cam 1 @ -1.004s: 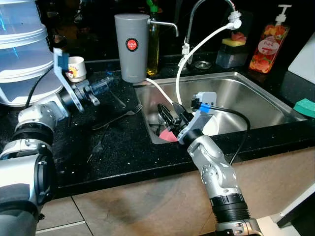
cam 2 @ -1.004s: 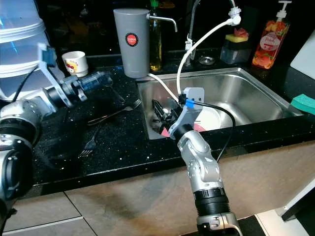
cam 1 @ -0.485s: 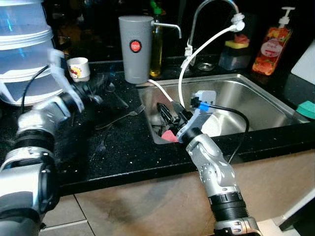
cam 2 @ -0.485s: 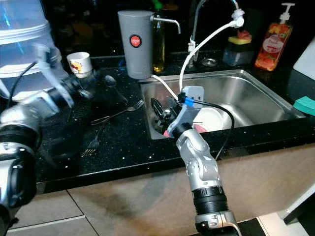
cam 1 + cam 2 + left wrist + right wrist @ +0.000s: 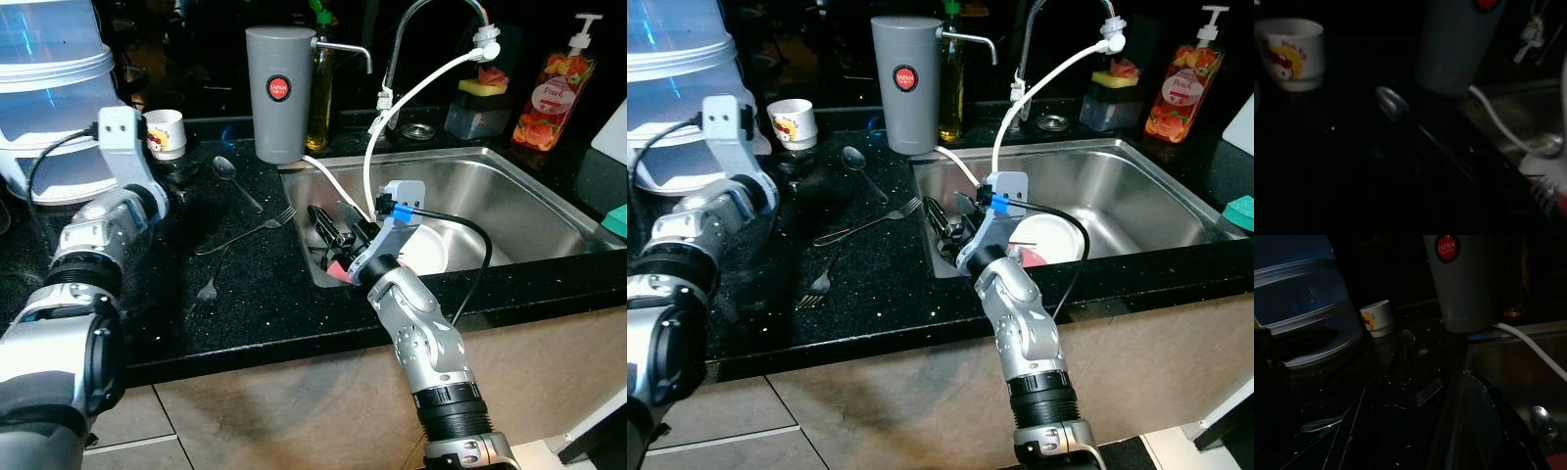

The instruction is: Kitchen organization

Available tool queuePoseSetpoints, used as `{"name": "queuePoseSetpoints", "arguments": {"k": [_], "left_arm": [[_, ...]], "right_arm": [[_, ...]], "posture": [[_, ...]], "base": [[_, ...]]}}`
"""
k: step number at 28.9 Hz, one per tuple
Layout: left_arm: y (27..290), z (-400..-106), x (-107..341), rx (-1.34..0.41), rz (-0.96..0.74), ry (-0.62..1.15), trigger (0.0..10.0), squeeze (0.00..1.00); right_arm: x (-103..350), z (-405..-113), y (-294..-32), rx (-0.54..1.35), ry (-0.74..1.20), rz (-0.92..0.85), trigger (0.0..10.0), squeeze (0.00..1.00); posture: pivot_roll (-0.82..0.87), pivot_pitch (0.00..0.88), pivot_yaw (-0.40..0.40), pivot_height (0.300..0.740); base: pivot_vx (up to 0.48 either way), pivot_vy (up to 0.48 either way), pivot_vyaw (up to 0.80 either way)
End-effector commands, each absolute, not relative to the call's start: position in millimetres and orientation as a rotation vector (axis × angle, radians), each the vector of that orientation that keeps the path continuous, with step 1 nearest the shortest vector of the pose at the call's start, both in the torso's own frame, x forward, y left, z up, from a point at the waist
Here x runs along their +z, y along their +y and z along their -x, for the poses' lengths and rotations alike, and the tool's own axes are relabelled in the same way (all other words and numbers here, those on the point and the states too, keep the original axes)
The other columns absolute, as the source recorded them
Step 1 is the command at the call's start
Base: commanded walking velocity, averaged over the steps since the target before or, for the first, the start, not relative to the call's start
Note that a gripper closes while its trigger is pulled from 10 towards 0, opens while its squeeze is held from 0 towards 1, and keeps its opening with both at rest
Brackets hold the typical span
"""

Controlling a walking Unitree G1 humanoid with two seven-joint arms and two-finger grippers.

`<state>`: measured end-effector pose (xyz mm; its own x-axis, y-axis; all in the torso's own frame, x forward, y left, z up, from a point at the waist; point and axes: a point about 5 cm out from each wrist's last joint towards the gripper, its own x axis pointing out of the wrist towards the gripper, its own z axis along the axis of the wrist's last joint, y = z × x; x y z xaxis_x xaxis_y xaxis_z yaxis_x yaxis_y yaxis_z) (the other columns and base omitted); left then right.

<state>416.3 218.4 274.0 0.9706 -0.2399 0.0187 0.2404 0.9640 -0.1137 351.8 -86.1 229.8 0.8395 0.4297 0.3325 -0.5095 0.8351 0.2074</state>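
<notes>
One silver metal spoon (image 5: 236, 182) and two silver metal forks (image 5: 246, 230) lie on my black speckled counter (image 5: 255, 294). My right gripper (image 5: 333, 232) hangs spread at the steel sink's (image 5: 509, 191) left end; I cannot tell how my left fingers stand.

black speckled counter (image 5: 255, 294), steel-grey sink (image 5: 509, 196). grey jug (image 5: 279, 93) with a red round label, white cup (image 5: 165, 132) printed red and yellow, orange soap bottle (image 5: 561, 93), white plate (image 5: 426, 250), silver spoon (image 5: 235, 179).

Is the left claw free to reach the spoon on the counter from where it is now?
Probably yes: the spoon lies alone on the open counter just ahead of the left arm, with nothing between them.
</notes>
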Motion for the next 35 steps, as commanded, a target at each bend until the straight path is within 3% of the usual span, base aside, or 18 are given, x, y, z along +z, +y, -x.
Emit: {"name": "queuePoseSetpoints", "arguments": {"k": [1,15,16,17,33,34,35], "left_arm": [[213,-418,271,-0.241,0.090,0.040,10.0,1.00],[176,-421,254,-0.386,-0.043,0.179,10.0,1.00],[176,-421,250,-0.381,-0.061,0.196,10.0,0.91],[176,-420,248,-0.376,-0.089,0.205,10.0,0.00],[179,-414,217,-0.396,-0.161,0.393,10.0,0.00],[179,-413,215,-0.394,-0.167,0.404,8.4,0.00],[180,-413,214,-0.393,-0.170,0.412,6.2,0.00]], "right_arm": [[227,-352,-85,0.507,-0.256,-0.292,10.0,0.00],[210,-345,-74,0.591,-0.177,-0.157,10.0,0.00],[208,-343,-71,0.619,-0.170,-0.131,10.0,0.00],[208,-342,-69,0.636,-0.170,-0.121,10.0,0.00],[209,-340,-65,0.660,-0.171,-0.090,10.0,0.00],[209,-340,-65,0.660,-0.171,-0.089,10.0,0.00],[209,-339,-65,0.661,-0.171,-0.089,10.0,0.00]], "posture": [[0.06,0.079,0.012,0.740],[0.05,0.067,0.026,0.740],[0.05,0.067,0.026,0.740],[0.05,0.067,0.026,0.740],[0.05,0.069,0.025,0.740],[0.05,0.069,0.025,0.740],[0.05,0.069,0.025,0.740]], "base": [[0.000,0.000,0.00],[0.000,0.000,0.00],[0.000,0.000,0.00],[0.000,0.000,0.00],[0.000,0.000,0.00],[0.000,0.000,0.00],[0.000,0.000,0.00]]}}
